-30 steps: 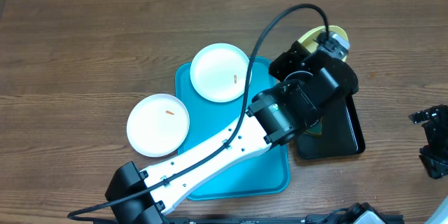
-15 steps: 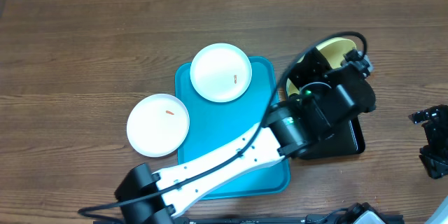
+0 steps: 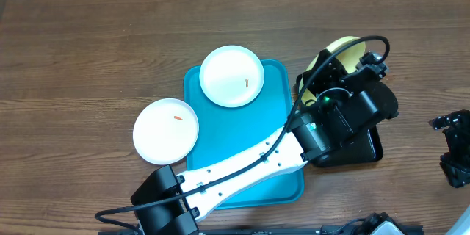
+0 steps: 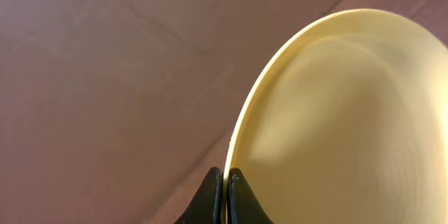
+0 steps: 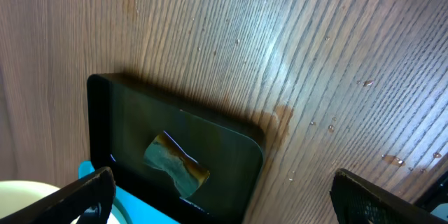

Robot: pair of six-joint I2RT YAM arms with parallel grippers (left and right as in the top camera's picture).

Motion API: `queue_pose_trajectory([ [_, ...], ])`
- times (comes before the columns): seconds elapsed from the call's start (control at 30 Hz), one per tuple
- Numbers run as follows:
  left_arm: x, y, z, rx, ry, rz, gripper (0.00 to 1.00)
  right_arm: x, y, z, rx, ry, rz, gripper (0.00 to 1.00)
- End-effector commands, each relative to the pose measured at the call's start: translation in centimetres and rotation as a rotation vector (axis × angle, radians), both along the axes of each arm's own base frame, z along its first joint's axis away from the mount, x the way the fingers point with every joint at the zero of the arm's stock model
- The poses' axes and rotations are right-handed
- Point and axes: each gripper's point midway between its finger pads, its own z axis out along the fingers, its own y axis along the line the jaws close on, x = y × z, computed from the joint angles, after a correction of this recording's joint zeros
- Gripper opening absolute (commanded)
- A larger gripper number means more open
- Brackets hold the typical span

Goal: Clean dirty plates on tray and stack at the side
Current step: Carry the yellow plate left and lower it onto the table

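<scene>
Wooden bench (image 3: 73, 44): we see left gripper (image 4: 224, 182) clamped on rim of yellow plate (image 4: 336, 126) near black tray (image 3: 367, 144); right gripper (image 5: 231, 196) wide open.

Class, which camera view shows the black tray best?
The right wrist view: the black tray lies largely uncovered, a scrap inside. Overhead, the left arm covers most of it. The left wrist view shows none.

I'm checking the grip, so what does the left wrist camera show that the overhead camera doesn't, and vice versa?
Only the left wrist: the left tool shut on the rim of the pale yellow plate. Only the overhead: a white plate on the turquoise tray, another white plate on the table, and the black tray. Both: the pale yellow plate and the table.
</scene>
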Motion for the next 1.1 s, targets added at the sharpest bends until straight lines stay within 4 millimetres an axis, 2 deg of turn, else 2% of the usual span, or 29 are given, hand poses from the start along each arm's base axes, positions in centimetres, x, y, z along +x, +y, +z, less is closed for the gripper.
queue_pose_trajectory([
  [0.0, 0.5, 2.1, 0.9, -0.259, 0.040, 0.098, 0.04, 0.2, -0.2, 0.5, -0.008, -0.016, -0.005, 1.00],
  [0.1, -0.3, 3.0, 0.0, -0.432, 0.207, 0.076, 0.04, 0.2, -0.2, 0.5, -0.008, -0.016, -0.005, 1.00],
  [0.17, -0.5, 5.2, 0.0, -0.583, 0.316, 0.127, 0.04, 0.2, -0.2, 0.5, -0.008, -0.016, -0.005, 1.00],
  [0.27, -0.4, 9.6, 0.5, -0.760, 0.456, 0.221, 0.04, 0.2, -0.2, 0.5, -0.008, -0.016, -0.005, 1.00],
  [0.33, -0.3, 12.8, 0.7, -0.820, 0.534, 0.269, 0.04, 0.2, -0.2, 0.5, -0.008, -0.016, -0.005, 1.00],
  [0.4, -0.2, 16.4, 0.7, -0.853, 0.586, 0.334, 0.04, 0.2, -0.2, 0.5, -0.008, -0.016, -0.005, 1.00],
  [0.5, -0.2, 23.0, -0.1, -0.874, 0.622, 0.501, 0.04, 0.2, -0.2, 0.5, -0.008, -0.016, -0.005, 1.00],
  [0.6, -0.4, 30.1, -1.3, -0.899, 0.623, 0.730, 0.04, 0.2, -0.2, 0.5, -0.008, -0.016, -0.005, 1.00],
  [0.63, -0.8, 34.4, -2.1, -0.913, 0.616, 0.862, 0.04, 0.2, -0.2, 0.5, -0.008, -0.016, -0.005, 1.00],
  [0.7, -1.2, 38.5, -2.8, -0.941, 0.594, 0.987, 0.04, 0.2, -0.2, 0.5, -0.008, -0.016, -0.005, 1.00],
  [0.9, -3.3, 48.4, -5.9, -1.052, 0.508, 1.298, 0.04, 0.2, -0.2, 0.5, -0.008, -0.016, -0.005, 1.00],
  [1.0, -5.4, 52.5, -8.9, -1.104, 0.490, 1.441, 0.04, 0.2, -0.2, 0.5, -0.008, -0.016, -0.005, 1.00],
  [1.07, -6.9, 54.2, -11.2, -1.146, 0.497, 1.518, 0.04, 0.2, -0.2, 0.5, -0.008, -0.016, -0.005, 1.00],
])
